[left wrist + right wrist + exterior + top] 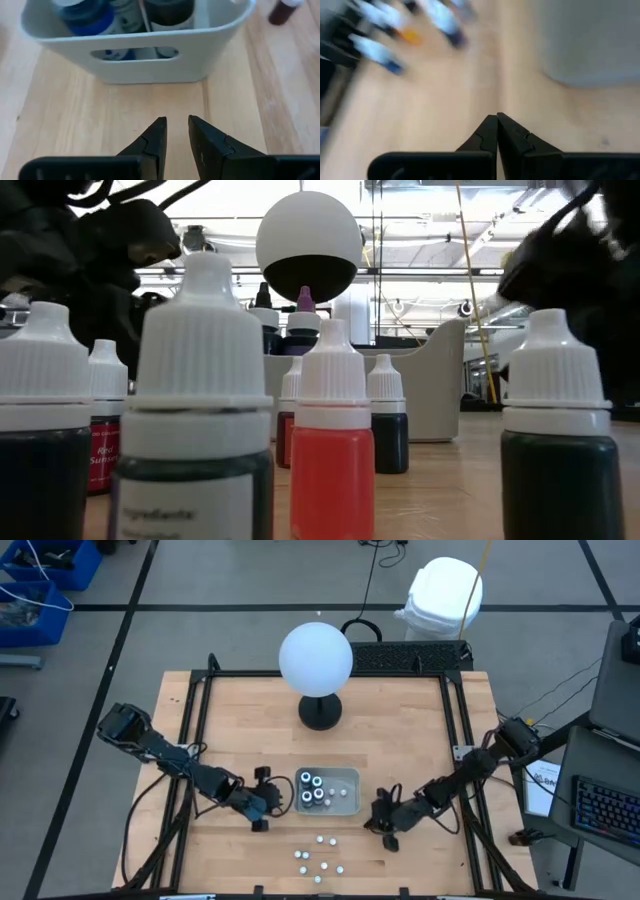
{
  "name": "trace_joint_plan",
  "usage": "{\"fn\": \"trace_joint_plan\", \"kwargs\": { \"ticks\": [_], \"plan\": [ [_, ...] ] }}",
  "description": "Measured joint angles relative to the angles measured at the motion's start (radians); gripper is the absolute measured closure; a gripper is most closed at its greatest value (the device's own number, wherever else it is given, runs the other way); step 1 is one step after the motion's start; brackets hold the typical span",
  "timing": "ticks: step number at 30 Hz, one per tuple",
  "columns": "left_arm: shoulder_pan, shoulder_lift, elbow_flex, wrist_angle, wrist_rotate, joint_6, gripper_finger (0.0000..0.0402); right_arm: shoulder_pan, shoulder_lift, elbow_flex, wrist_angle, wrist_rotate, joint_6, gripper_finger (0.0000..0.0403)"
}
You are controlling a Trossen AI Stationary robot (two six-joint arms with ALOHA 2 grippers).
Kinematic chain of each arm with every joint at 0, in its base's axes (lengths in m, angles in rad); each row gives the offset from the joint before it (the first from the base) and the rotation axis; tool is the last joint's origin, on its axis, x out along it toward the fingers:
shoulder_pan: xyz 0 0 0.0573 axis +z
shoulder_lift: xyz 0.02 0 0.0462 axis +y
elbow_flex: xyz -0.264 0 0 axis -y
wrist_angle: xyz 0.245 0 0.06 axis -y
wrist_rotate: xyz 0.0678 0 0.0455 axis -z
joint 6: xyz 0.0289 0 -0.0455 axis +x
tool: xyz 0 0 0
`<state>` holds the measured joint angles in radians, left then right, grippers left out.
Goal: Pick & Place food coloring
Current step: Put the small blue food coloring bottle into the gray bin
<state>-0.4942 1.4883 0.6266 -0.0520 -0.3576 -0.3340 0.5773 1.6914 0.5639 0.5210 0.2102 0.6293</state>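
Four dark food coloring bottles (313,790) sit inside the grey tray (350,778) in the high view, with the smaller white bottles (320,860) loose on the table (400,740) at about 6 o'clock from it. Left gripper (272,796) is just at the tray's 9 o'clock side, right gripper (384,823) off around 4 o'clock, and the white globe (315,658) stands at 12.

Low view is a wall of little bottles (331,440) up close.

Left wrist view: claw (176,125) is open just a narrow crack, empty, facing the tray wall (145,60).

Right wrist view: claw (496,121) pinched fully together, holding nothing.
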Motion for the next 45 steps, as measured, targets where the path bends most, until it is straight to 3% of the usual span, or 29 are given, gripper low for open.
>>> {"fn": "trace_joint_plan", "kwargs": {
  "ticks": [5,8,11,14,20,23,30,34,39,42,45],
  "plan": [
    [0.008,0.0,0.0,0.001,-0.046,0.047,0.0314,0.075,0.0,0.0,0.181,0.043,-0.082,0.0403],
    [0.018,0.0,0.0,0.004,-0.062,0.046,0.0314,0.138,0.0,0.03,0.286,0.198,-0.181,0.0403],
    [0.022,0.0,0.0,0.016,-0.057,0.016,0.0314,0.202,0.001,0.138,0.261,0.36,-0.33,0.0403],
    [0.013,0.0,0.0,0.014,-0.038,0.015,0.0314,0.254,0.028,0.305,0.089,0.471,-0.393,0.0403],
    [-0.003,0.0,0.0,0.004,-0.036,0.014,0.0314,0.295,0.201,0.755,-0.539,0.599,-0.295,0.0381],
    [-0.013,0.0,0.0,0.003,-0.036,0.011,0.0314,0.3,0.282,0.857,-0.655,0.564,-0.272,0.035],
    [-0.019,0.0,0.0,0.005,-0.039,0.003,0.0314,0.304,0.337,0.84,-0.64,0.524,-0.275,0.0239],
    [-0.018,0.0,0.0,0.009,-0.046,0.014,0.0314,0.293,0.334,0.761,-0.484,0.522,-0.277,0.0195],
    [-0.018,0.0,0.0,0.004,-0.067,0.017,0.0314,0.266,0.335,0.661,-0.298,0.467,-0.317,0.0172],
    [-0.018,0.0,0.0,0.002,-0.071,0.018,0.0314,0.254,0.335,0.616,-0.217,0.462,-0.323,0.017],
    [-0.018,0.0,0.0,0.001,-0.072,0.018,0.0314,0.24,0.335,0.602,-0.186,0.393,-0.305,0.0176]
  ]
}}
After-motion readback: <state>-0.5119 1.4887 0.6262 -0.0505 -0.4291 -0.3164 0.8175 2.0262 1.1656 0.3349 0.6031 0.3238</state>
